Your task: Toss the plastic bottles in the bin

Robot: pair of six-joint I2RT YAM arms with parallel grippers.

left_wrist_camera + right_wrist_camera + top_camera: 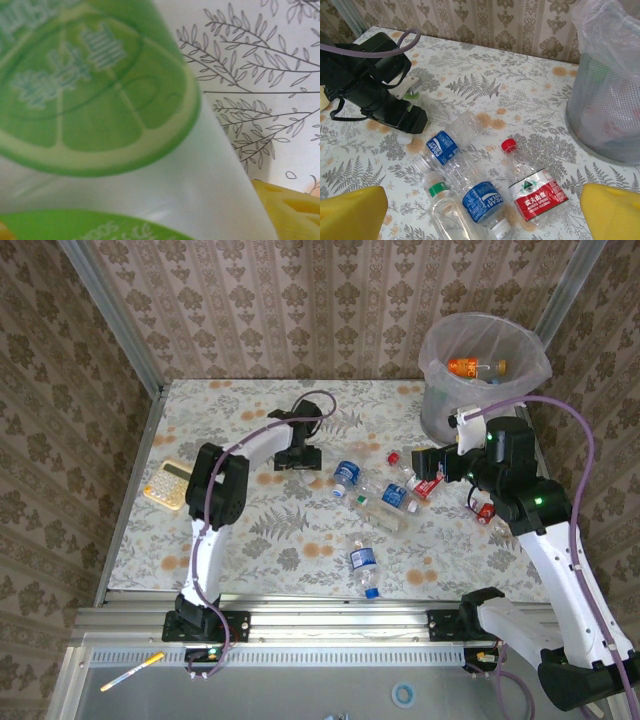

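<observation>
Table [200, 540] — floral-print cloth over the whole top, patterned walls on three sides.

Bin [438, 415] — round, grey mesh, lined with a translucent bag. It stands at the far right corner of the table. One orange bottle [475, 367] lies on its side inside.

Right gripper [482, 212] — yellow fingers [350, 215] spread wide with nothing between them. It hangs above the middle cluster of bottles, just left of the bin.

Left gripper [299, 453] — reached out to the far middle of the table, down at a lime-label bottle [95, 100]. In the wrist view the green citrus label sits right against the lens, with one yellow finger beside it at the lower right. Whether the jaws clamp the bottle or merely straddle it cannot be told.

Loose bottles, all lying on the cloth:
- red-label bottle [537, 200]: clear, red cap, nearest the bin.
- crumpled blue-label bottle [442, 146]: near the left gripper.
- second blue-label bottle [482, 200]: just beside the red-label one.
- green-band bottle [440, 190]: clear, white cap, just left of the second blue-label one.
- lone bottle [365, 565]: blue label, well apart from the cluster, toward the near edge.
- half-hidden bottle [487, 512]: red on it, beside the right arm.

Calculator [168, 483]: yellow, at the table's left edge, well apart from the bottles.

Marker [132, 673]: yellow, on the grey ledge below the near edge.

Tape roll [403, 695]: small blue ring, same ledge.
</observation>
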